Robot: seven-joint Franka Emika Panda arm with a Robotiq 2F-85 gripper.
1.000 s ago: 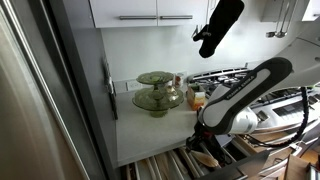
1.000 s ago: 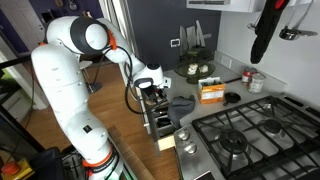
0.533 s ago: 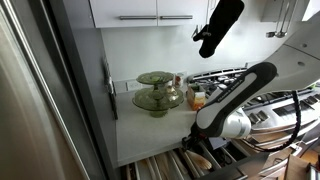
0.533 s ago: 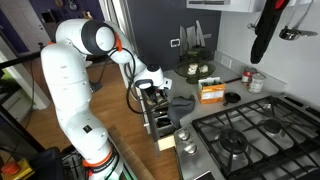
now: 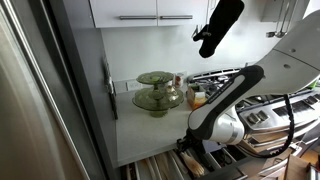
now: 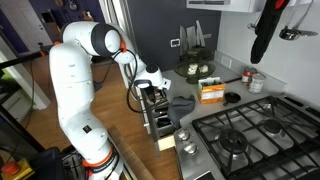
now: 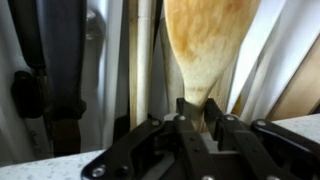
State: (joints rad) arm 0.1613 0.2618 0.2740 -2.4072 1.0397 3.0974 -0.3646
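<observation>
Reaching down past the white countertop (image 5: pixel 140 130) in an exterior view, the white arm (image 5: pixel 225 128) has its gripper (image 5: pixel 192 153) inside the open utensil drawer (image 5: pixel 165 167). The fingertips are hidden among the utensils. A green glass tiered stand (image 5: pixel 157 92) sits on the counter above and behind the drawer.

In an exterior view from farther off, the gripper (image 6: pixel 150 92) hangs over the drawer (image 6: pixel 160 120). A gas hob (image 6: pixel 245 135) lies beside the drawer, and an orange box (image 6: pixel 212 92) stands on the counter behind it.

In the wrist view, the gripper (image 7: pixel 197 118) is clenched on the narrow neck of a pale wooden spoon (image 7: pixel 208 45). The spoon lies in the drawer just beside pale wooden handles (image 7: pixel 145 50), and a black handle (image 7: pixel 60 60) lies in the same drawer beyond those. A good hold here, I judge, calls for a pinch centred on the neck and a wrist square to the drawer, so the broad bowl neither twists in the fingers nor rakes its neighbours.
</observation>
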